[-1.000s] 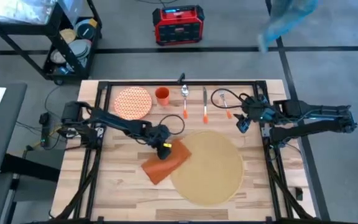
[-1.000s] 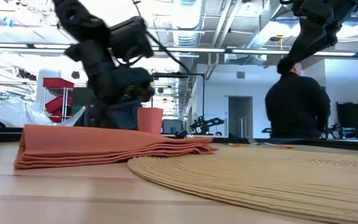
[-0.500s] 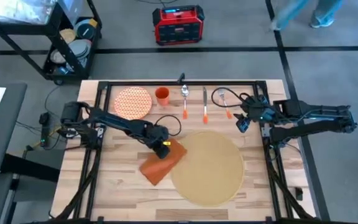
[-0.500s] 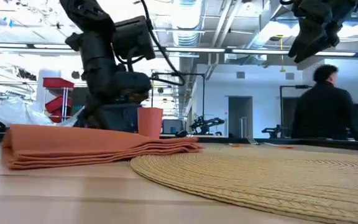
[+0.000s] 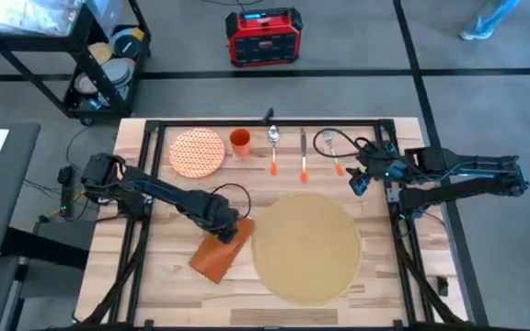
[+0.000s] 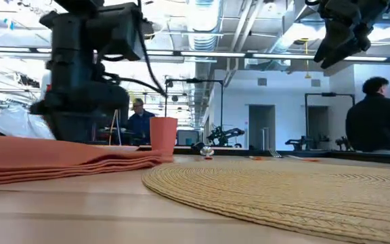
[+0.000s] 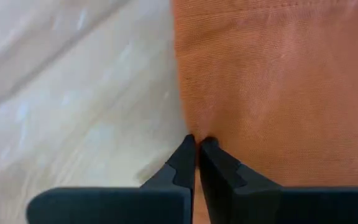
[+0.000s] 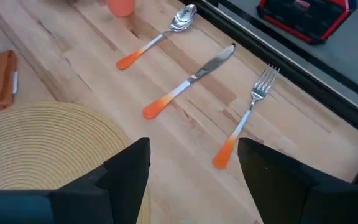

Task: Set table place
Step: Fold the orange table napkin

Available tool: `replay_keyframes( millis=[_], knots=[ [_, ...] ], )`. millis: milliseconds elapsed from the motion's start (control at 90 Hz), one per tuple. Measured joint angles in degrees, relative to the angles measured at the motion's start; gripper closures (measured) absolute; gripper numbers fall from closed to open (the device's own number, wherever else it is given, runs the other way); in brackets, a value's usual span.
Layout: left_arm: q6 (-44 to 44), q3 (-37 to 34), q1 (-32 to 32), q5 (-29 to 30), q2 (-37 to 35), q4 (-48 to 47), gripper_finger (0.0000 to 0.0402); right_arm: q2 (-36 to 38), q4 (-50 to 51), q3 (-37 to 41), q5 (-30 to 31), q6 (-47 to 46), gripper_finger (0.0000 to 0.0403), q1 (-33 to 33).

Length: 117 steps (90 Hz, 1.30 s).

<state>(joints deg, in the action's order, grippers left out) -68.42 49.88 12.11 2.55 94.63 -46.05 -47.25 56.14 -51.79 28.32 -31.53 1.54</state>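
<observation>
Left gripper (image 5: 232, 232) pinches orange napkin (image 5: 215, 256) at table (image 5: 168, 267) level, fingers clamped on cloth edge. Placemat (image 5: 306, 246) lies just beside it, bare. Plate (image 5: 197, 152), cup (image 5: 240, 142), spoon (image 8: 160, 38), knife (image 8: 191, 79), fork (image 8: 247, 115) all unplaced beyond. Right gripper (image 5: 361, 182) hovers spread, well apart, near fork. Setting judged barely begun.

floor (image 5: 339, 83): grey, dark lines | red case (image 5: 263, 37) | black cart (image 5: 109, 64) (shelved) | ceiling lights (image 6: 202, 54)
</observation>
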Motion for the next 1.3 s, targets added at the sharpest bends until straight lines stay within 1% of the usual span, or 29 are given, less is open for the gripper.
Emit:
replay_keyframes(
  millis=[111, 222, 344, 578, 667, 778, 944, 1044, 1189, 1300],
  knots=[
    [-6.15, -1.83, 1.21, 0.32, -3.27, -1.23, 0.0401, -0.02, 0.0, 0.0, 0.0, 0.0, 0.017, 0.0],
    [-14.2, -4.87, 2.39, 0.66, -7.04, 2.95, 0.0401, -0.02, 0.0, 0.0, 0.0, 0.0, 0.017, 0.0],
    [-17.27, -7.15, 3.24, 1.19, -11.13, 8.35, 0.0401, -0.02, 0.02, 0.0, 0.0, 0.01, 0.017, 0.0],
    [-21.56, -7.29, 2.99, 11.37, -19.11, 6.58, 0.0401, 0.0, 0.01, 0.0, 0.0, 0.04, 0.017, 0.0],
    [-22.41, -7.24, 2.32, 11.65, -21.06, 3.74, 0.0401, -0.02, 0.01, 0.0, 0.0, 0.04, 0.017, 0.0],
    [-21.4, -7.2, 2.28, 11.95, -21.92, 1.6, 0.0401, -0.02, 0.02, 0.0, 0.0, 0.02, 0.017, 0.0],
    [-20.66, -6.94, 2.36, 10.73, -22.53, 4.31, 0.0401, -0.02, 0.0, 0.0, 0.0, 0.02, 0.017, 0.0],
    [-20.72, -5.24, 3.32, 8.01, -24.39, 4.45, 0.0401, 0.0, -0.02, 0.0, 0.0, 0.01, 0.017, 0.0],
    [-23.64, -2.82, 5.77, 7.75, -28.27, 3.76, 0.0401, -0.01, 0.05, 0.0, 0.0, 0.0, 0.017, 0.0],
    [-28.73, -1.62, 7.81, 7.98, -30.74, 2.04, 0.0401, -0.02, 0.06, 0.0, 0.0, 0.0, 0.017, 0.0]
  ],
)
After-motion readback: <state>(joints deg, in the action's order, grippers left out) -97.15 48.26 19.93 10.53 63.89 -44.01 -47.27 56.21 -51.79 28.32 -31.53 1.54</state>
